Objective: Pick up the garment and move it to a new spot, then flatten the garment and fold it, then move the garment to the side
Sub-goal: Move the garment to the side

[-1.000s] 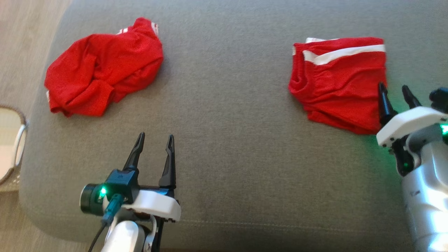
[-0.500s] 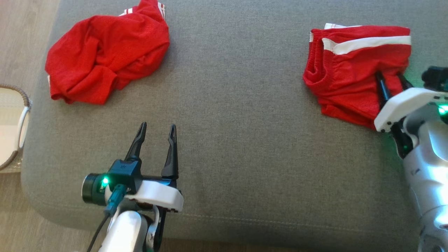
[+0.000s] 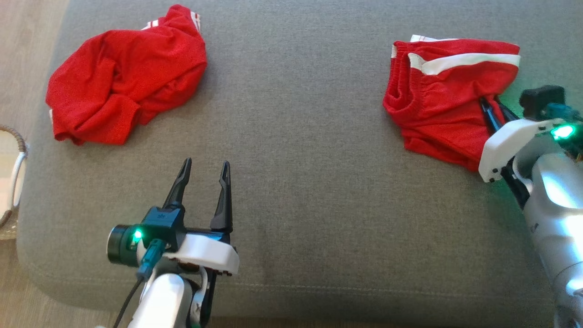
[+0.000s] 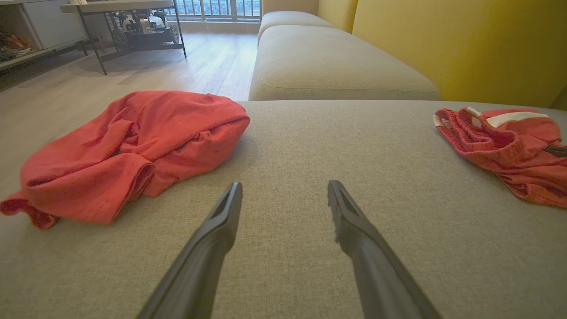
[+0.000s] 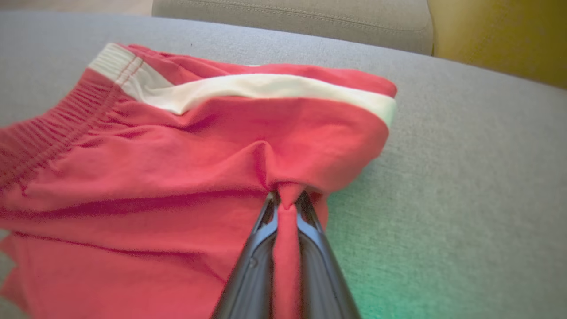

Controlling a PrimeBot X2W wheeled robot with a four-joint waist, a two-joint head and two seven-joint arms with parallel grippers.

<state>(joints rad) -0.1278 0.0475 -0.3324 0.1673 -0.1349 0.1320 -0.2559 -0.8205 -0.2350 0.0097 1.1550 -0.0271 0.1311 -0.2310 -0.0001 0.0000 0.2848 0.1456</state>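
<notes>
the red shorts lie on the right part of the grey sofa cushion, folded into a rough block. a white stripe runs along their far edge, and the gathered waistband is turned toward the middle of the cushion. the right gripper is clenched on them. in the right wrist view its two dark fingers are pressed close together with a ridge of red cloth pinched between them. the fabric around the tips is drawn into a small peak with creases running out from it. the pinch sits at the shorts' near right side, below the end of the stripe. the rest of the shorts lies on the cushion; whether any part is lifted off it i cannot tell. a green light glows on the right wrist and tints the cushion just beside the shorts.

the left gripper is released, its fingers spread wide and pointing across bare cushion near the front edge, well apart from both pieces of cloth. a crumpled red garment lies in a heap at the far left corner of the cushion, well apart from the shorts. past the cushion's left edge are a wooden floor and the rim of a pale basket. in the left wrist view a second cushion and a yellow backrest stand behind.
</notes>
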